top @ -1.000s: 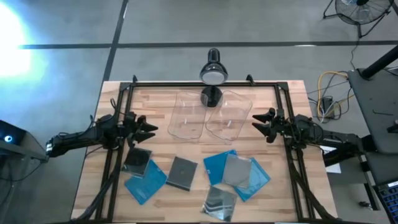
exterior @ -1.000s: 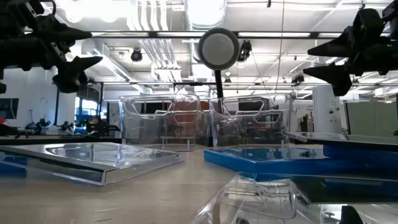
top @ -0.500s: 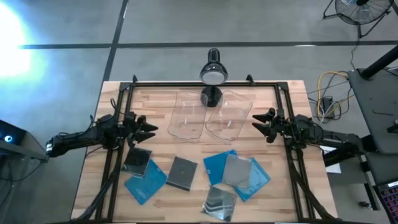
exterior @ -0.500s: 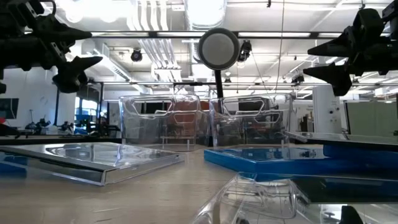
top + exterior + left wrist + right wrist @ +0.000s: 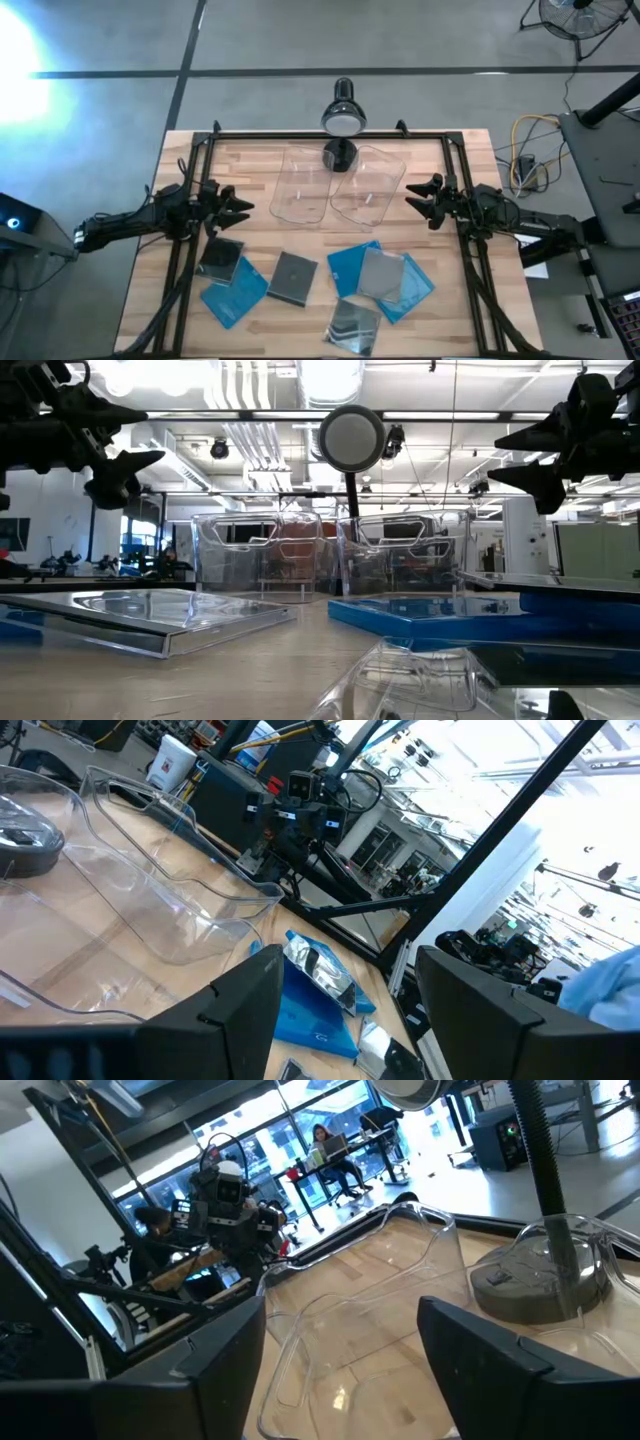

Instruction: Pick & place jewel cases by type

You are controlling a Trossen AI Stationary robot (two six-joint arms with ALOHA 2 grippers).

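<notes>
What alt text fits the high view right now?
Blue and grey jewel cases lie scattered on the near half of a wooden table, below two clear bins and a lamp. The left gripper and right gripper hover open, empty, at either side.

Bare wooden tabletop (image 5: pixel 255 185) between the side arms and the two clear plastic rectangular bins (image 5: pixel 338 187). Blocked at the far edge by a black round-headed desk lamp (image 5: pixel 342 125). Cluttered along the near edge with flat blue, grey and silvery jewel cases (image 5: pixel 377 273).
</notes>
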